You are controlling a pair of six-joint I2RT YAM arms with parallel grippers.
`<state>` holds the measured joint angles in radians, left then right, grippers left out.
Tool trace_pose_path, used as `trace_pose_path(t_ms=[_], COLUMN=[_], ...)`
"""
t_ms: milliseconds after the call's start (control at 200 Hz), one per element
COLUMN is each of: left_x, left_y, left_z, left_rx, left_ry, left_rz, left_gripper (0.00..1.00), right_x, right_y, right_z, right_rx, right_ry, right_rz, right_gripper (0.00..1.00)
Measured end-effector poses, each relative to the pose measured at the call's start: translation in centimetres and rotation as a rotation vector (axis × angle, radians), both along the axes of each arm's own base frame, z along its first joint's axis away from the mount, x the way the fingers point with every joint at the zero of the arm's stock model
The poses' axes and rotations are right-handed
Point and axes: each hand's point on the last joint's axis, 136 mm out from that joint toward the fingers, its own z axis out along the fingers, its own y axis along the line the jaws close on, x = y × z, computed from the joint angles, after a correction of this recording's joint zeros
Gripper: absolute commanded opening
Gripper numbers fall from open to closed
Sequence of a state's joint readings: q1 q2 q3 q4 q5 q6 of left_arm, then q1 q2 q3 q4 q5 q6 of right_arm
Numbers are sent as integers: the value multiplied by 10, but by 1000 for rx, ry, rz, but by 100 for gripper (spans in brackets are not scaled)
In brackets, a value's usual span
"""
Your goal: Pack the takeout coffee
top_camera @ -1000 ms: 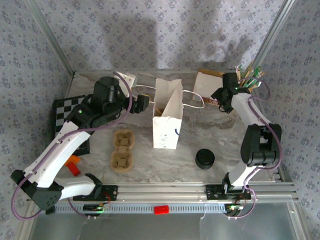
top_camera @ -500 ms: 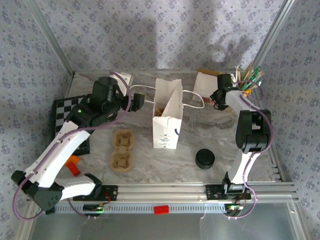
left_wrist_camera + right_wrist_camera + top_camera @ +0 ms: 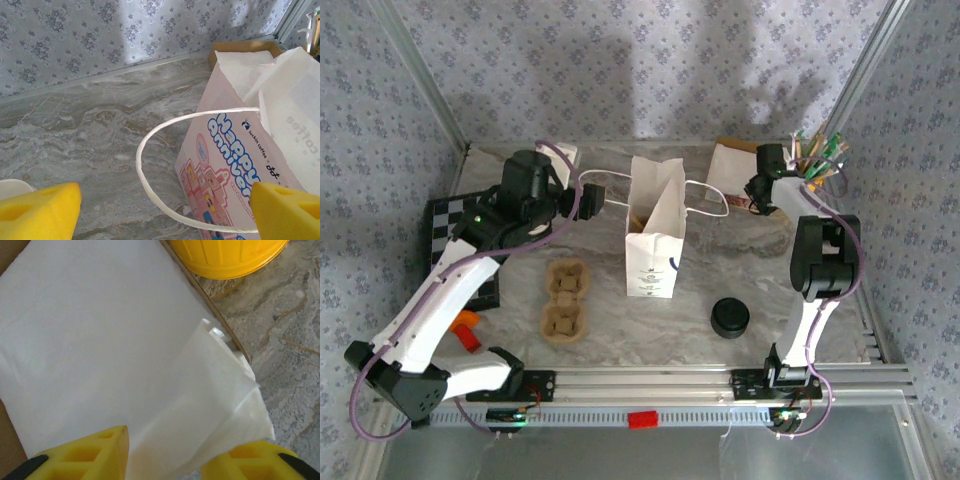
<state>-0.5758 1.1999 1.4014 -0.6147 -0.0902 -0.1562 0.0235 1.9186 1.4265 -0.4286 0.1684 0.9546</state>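
Note:
The round black lid (image 3: 729, 317) sits on the marble table right of centre, far from both grippers; from above I cannot tell whether the cream cup is beneath it. My left gripper (image 3: 593, 199) stands open beside the white paper bag (image 3: 655, 235), level with its left handle. In the left wrist view the handle loop (image 3: 145, 165) lies between the wide-apart yellow fingers (image 3: 40, 207), and the bag's printed pink side (image 3: 235, 150) is at right. My right gripper (image 3: 761, 190) is closing over white napkins (image 3: 100, 340), a folded corner lying between its fingers (image 3: 85, 455).
A brown pulp carrier (image 3: 564, 298) lies left of the bag. A cardboard box (image 3: 735, 168) of napkins and a yellow holder (image 3: 225, 255) with utensils stand at the back right. A checkered board (image 3: 455, 225) and an orange object (image 3: 468, 330) are at left.
The right gripper has moved down over the napkin box. The left gripper has drawn slightly left, away from the bag.

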Motion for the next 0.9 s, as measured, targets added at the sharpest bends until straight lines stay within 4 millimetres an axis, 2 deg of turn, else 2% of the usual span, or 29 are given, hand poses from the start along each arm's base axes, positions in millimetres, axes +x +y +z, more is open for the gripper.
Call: trace_pose_path(t_ms=[150,300,425,535,740,900], left_x=[-1,-1,-2,-3,-3,-8], left_y=[0,-1,-1,-1,2,4], left_z=[-1,-1,0,7,26,34], left_rx=[-2,-5,-6,-13,-31,-45], left_ry=[5,9,12,1,-34,-41], left_rz=[-5,-10,-14,-14,-3,-2], left_gripper=[88,88,88,88,91,90], right_x=[1,1,-5,-11,-26,-50], right_y=[-2,-3,0,4,16,28], right_z=[-1,4,23,50,114,168], right_rx=[-2,-1,12,33,61,30], right_ry=[2,-9,-53,-115,-262,-382], right_rz=[1,-1,6,22,68,126], right_gripper=[9,5,0,0,0,0])
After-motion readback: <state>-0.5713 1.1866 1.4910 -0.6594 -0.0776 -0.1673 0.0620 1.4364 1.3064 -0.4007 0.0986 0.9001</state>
